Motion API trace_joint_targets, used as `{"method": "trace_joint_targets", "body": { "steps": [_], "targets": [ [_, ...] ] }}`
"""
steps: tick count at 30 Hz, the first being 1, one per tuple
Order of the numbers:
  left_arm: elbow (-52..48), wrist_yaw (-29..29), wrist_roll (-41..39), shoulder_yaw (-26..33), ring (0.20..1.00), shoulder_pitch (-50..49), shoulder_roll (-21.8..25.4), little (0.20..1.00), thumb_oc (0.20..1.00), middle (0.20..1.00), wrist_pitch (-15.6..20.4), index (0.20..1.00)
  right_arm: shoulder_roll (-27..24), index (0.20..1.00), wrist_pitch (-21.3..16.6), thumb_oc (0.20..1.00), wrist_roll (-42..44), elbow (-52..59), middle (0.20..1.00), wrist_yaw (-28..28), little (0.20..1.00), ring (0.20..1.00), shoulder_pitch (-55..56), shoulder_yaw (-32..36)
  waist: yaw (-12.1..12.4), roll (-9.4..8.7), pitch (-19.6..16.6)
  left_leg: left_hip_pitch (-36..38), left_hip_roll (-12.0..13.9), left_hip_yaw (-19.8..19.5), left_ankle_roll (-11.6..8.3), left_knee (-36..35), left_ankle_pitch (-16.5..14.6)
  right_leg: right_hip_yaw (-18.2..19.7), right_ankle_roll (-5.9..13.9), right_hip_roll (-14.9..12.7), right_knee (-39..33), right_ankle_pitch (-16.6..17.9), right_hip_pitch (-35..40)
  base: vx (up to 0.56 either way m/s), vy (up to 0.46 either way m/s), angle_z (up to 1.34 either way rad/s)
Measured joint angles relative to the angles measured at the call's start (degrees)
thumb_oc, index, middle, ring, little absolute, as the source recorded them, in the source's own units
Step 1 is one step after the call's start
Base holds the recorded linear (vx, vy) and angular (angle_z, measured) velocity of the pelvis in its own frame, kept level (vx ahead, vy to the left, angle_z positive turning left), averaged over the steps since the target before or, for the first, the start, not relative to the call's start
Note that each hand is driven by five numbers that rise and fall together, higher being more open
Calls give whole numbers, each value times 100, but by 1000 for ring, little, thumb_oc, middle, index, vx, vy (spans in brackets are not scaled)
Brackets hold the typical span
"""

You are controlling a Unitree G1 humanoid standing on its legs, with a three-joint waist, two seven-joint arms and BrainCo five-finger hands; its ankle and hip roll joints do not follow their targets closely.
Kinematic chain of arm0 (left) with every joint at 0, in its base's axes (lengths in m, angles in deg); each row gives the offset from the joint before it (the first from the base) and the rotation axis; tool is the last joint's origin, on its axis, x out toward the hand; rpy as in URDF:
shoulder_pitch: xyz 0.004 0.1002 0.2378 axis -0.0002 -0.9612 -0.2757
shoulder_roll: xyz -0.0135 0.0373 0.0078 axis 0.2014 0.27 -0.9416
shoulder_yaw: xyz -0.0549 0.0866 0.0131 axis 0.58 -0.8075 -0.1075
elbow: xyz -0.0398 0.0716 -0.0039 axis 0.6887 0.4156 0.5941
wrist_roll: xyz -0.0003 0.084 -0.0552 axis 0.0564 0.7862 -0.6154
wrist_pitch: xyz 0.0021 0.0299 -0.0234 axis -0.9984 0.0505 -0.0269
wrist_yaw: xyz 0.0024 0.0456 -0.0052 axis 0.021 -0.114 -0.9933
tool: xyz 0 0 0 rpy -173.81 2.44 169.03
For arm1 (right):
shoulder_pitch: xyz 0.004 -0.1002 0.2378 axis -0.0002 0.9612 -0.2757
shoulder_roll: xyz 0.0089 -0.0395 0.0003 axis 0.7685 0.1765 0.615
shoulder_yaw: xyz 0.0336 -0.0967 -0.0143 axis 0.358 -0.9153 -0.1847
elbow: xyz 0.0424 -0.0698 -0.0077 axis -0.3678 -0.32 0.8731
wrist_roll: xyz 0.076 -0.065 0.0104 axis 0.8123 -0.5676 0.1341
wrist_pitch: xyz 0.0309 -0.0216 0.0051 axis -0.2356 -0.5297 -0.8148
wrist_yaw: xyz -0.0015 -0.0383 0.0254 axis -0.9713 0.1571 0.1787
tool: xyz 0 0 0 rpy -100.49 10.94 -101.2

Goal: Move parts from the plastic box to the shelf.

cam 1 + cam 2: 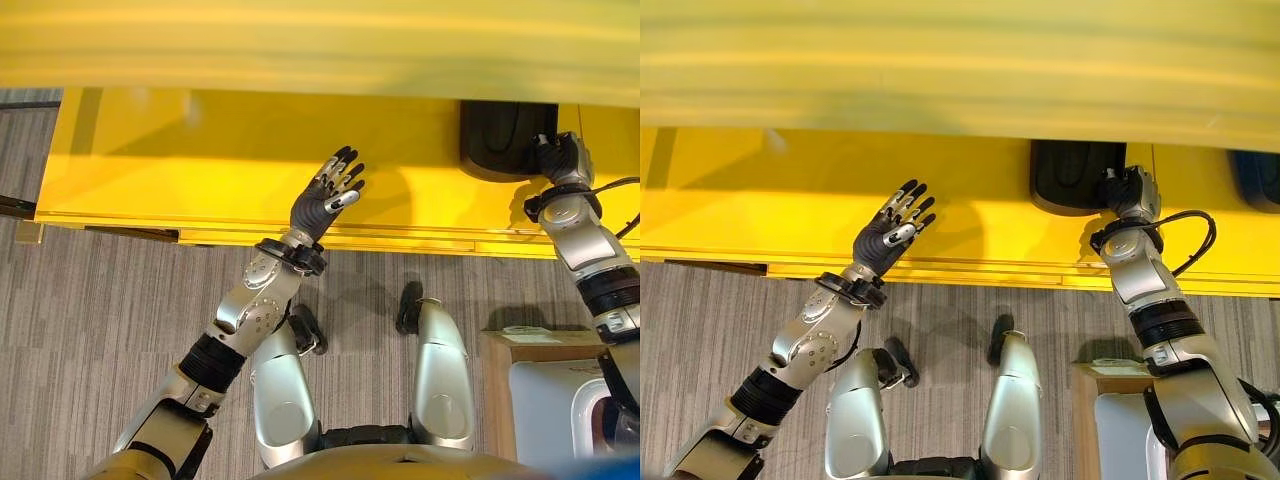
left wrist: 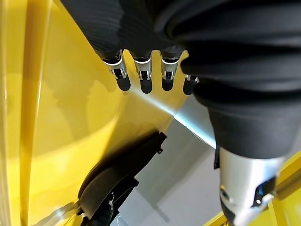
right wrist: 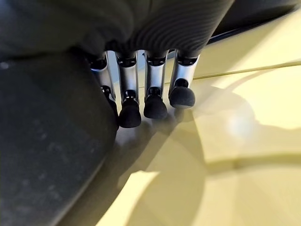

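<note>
On the yellow shelf (image 1: pixel 180 160), lower tier, seen from above; entries run from the robot's left to its right.

Item 1: shelf board, bright yellow, bare across its left half, with a second yellow tier overhanging it at the top of both eye views.

Item 2: left hand (image 1: pixel 328 197), raised over the front part of the board near its middle. Fingers straight and slightly spread, holding nothing. In the left wrist view the fingertips (image 2: pixel 123 83) stand in a row above the yellow surface, clear of it.

Item 3: black part (image 1: pixel 1070 175), a dark rounded moulded piece, lying on the board toward the right, partly tucked under the overhanging tier. It also shows in the left wrist view, well apart from that hand (image 2: pixel 122 174).

Item 4: right hand (image 1: pixel 1130 192), at the right edge of the black part and touching it. In the right wrist view the fingers (image 3: pixel 155 101) point down beside the dark piece with their tips near the yellow surface; whether they grip it cannot be told.

Item 5: another dark object (image 1: pixel 1255 178), further right on the same board, cut off by the frame edge.

Item 6: box (image 1: pixel 555 400), pale, on the grey carpet floor (image 1: pixel 90 320) at the robot's right side.
</note>
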Motion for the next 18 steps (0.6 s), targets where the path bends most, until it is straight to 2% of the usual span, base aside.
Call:
{"method": "trace_joint_targets", "body": {
  "steps": [11,18],
  "targets": [
    [0,14,-1,4,1000,3,2,1000,1000,1000,-32,1000,29,200,-11,200,-334,-787,200,108,200,200,-281,-3,95,-2,1,21,7,-14,1,44,-1,0,-11,-4,12,18,36,0,0,0],
    [0,12,-3,5,1000,-32,7,1000,1000,1000,-50,1000,26,200,-2,200,-483,-867,200,75,200,200,-326,-30,137,-1,1,21,8,-13,1,44,0,-5,-11,-7,17,21,33,0,0,0]
  ]
}}
